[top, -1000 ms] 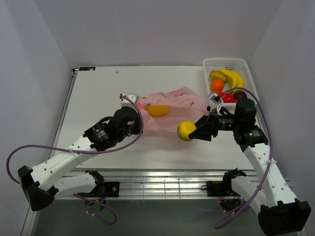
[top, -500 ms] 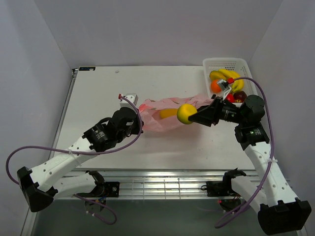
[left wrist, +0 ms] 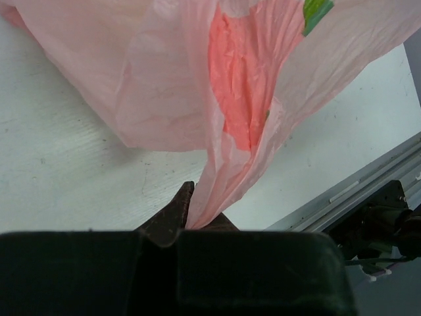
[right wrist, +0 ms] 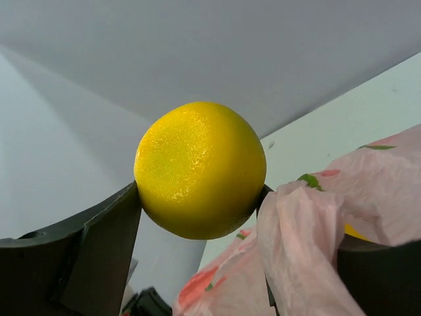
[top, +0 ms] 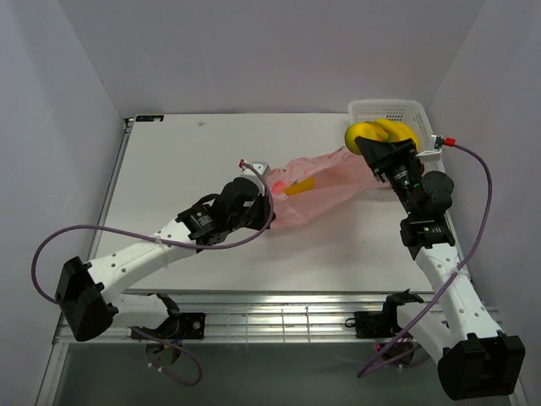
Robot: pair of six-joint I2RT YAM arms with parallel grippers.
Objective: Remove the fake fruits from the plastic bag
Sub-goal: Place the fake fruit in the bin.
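Pink translucent film: the plastic bag [top: 334,182] is pulled into a long strip. Its long axis runs diagonally from the near-left corner of the white basket [top: 423,114] out to the left tool [top: 258,179].

Left tool [left wrist: 196,220]: jaws closed tight on a twisted corner of the bag [left wrist: 197,85]. In the wrist view the film fans out from between the tips, over the counter [left wrist: 66,178].

Right tool [top: 369,144]: clamped on the yellow round fruit [top: 358,135], jaws spread to the fruit's width. Seen from above, the fruit sits at the basket's left rim. In the wrist view the fruit [right wrist: 200,170] fills the gap of the right tool [right wrist: 197,210].

The basket end of the bag [right wrist: 296,250] drapes over one finger of that tool. Can't tell whether the film is pinched in with the fruit.

An oblong yellow fruit [top: 300,186] shows through the film at the bag end far from the basket, just beside the left tool. Its long axis lies roughly along the bag's.

Bananas [top: 397,131] lie in the basket behind the right tool. The right arm covers the rest of the basket's inside.
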